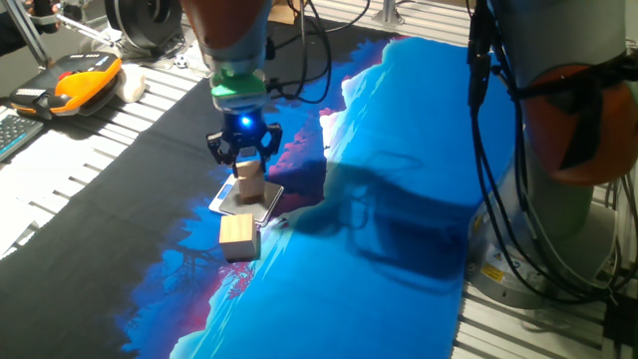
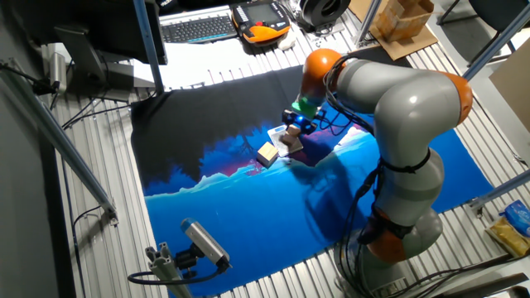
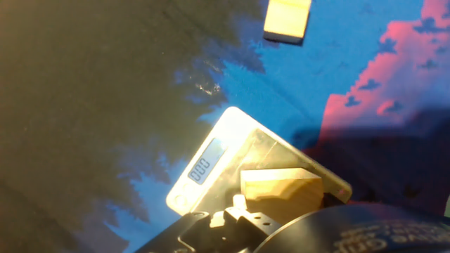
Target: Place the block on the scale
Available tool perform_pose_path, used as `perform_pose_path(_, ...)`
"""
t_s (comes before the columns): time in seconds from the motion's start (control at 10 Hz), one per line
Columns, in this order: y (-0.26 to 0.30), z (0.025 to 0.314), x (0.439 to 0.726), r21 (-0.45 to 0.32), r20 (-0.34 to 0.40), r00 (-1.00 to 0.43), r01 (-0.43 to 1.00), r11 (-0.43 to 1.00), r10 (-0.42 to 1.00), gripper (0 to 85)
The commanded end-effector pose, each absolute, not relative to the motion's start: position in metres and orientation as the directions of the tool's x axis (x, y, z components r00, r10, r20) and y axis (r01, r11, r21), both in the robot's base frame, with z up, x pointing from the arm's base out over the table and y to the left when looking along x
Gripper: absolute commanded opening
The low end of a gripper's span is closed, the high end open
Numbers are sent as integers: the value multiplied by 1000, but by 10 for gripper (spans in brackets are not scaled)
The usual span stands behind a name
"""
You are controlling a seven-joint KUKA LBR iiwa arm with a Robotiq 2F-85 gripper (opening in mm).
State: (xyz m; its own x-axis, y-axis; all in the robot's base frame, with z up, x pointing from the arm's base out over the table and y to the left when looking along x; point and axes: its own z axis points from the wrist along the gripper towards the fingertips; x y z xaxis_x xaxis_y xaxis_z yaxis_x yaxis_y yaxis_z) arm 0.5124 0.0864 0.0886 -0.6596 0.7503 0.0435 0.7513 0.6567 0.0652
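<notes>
In one fixed view your tool [image 1: 246, 155] hangs straight down over the scale [image 1: 261, 204], its two dark fingers [image 1: 220, 150] clamped on either side of the block [image 1: 249, 179]. The block stands upright between them, above the scale's plate. Whether its bottom face touches the plate or sits just off it you cannot tell from here.

The hand view puts the block [image 3: 281, 193] near the middle of the scale [image 3: 232, 133], so you have margin on all sides. The display [image 3: 200, 169] sits along the 10 o'clock edge and reads what looks like zeros, though the digits are small. The plate's 12 o'clock corner and the edge running down toward 9 o'clock are uncovered.

A wider tan block [image 1: 238, 238] lies on the tabletop [image 1: 399, 150] at 6 o'clock from the scale in that fixed view, just beside its near edge; in the hand view the same block [image 3: 287, 19] shows at 12 o'clock, apart from the scale. That is the only thing near the tool.

From the other fixed view, the arm [image 2: 406, 108] reaches in from 3 o'clock, with the tool [image 2: 295, 126] over the scale [image 2: 277, 132]. Open blue and black cloth spreads toward 9 and 6 o'clock.
</notes>
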Motion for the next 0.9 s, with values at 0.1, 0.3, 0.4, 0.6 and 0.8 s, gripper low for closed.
perform_pose_path(0.1, 91, 85, 513, 26, 11, -637, 771, 637, 771, 170)
perform_pose_path(0.3, 96, 84, 513, 9, -3, -622, 783, 622, 783, 170)
perform_pose_path(0.4, 96, 84, 513, 8, -4, -619, 785, 619, 785, 340)
perform_pose_path(0.6, 97, 84, 514, 3, -8, -617, 787, 617, 787, 340)
perform_pose_path(0.8, 97, 83, 515, -12, -27, -611, 792, 610, 791, 510)
